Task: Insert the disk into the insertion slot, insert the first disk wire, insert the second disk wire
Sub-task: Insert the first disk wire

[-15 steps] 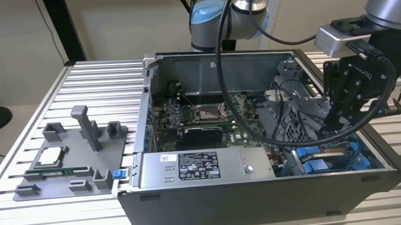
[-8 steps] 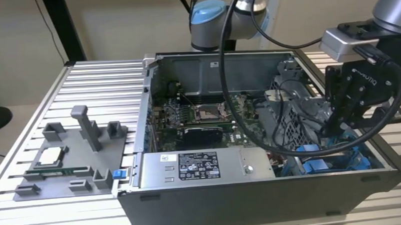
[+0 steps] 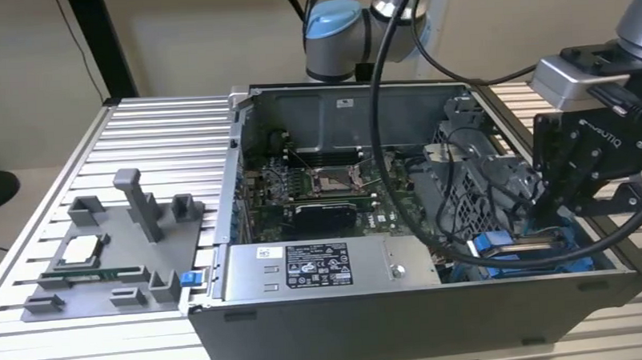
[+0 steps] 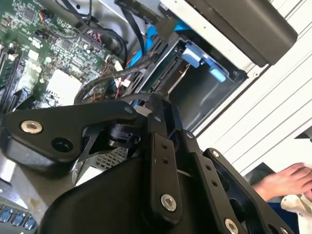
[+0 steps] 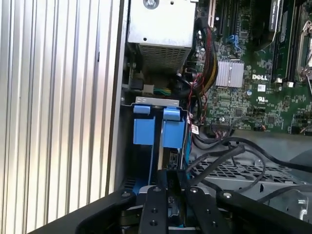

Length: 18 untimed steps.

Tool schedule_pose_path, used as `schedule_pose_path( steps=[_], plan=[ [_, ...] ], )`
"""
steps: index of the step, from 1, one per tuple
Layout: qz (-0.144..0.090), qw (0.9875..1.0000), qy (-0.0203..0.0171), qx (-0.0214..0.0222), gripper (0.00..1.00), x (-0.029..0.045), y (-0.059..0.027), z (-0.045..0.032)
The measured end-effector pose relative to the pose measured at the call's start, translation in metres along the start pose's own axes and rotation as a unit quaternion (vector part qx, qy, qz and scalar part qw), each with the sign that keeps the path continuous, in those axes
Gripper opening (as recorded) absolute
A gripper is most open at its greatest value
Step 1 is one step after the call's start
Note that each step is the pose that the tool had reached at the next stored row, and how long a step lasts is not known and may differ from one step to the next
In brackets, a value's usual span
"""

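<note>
- Reaching down into the case (image 3: 411, 305) at its corner on the exterior view's right, the arm (image 3: 337, 35) points its gripper (image 3: 545, 220) downward.
- Fingers (image 5: 155, 209) stand narrow, pinching the disk (image 5: 173, 130).
- Disk sits on edge in the slot (image 5: 156, 101), beside another blue carrier (image 5: 144, 124).

Exterior view overlooks case (image 3: 411, 313); wrist views close inside.

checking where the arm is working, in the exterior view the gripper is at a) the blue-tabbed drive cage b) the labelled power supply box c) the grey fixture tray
a, the gripper hangs by the blue tabs at the exterior view's right end of the case, apart from the fixture tray.
</note>
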<state>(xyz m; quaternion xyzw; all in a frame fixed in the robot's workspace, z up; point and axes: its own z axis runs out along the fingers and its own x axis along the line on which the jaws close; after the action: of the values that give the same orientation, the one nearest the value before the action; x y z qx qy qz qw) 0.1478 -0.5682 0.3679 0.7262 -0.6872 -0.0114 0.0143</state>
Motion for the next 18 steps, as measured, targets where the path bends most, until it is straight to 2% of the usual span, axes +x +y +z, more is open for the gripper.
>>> schedule_pose_path(
  steps=[4,8,12,18],
  plan=[
    [0.0,1.0,-0.0001,0.0,0.0,0.001,-0.011,0.0065],
    [0.003,1.0,-0.0003,0.0,0.0,0.0014,-0.0201,0.0097],
    [0.009,1.0,-0.0003,0.0,0.0,0.0002,-0.0209,0.012],
    [0.012,0.9999,-0.0006,0.0,0.0,-0.0069,-0.0216,0.0167]
  ],
)
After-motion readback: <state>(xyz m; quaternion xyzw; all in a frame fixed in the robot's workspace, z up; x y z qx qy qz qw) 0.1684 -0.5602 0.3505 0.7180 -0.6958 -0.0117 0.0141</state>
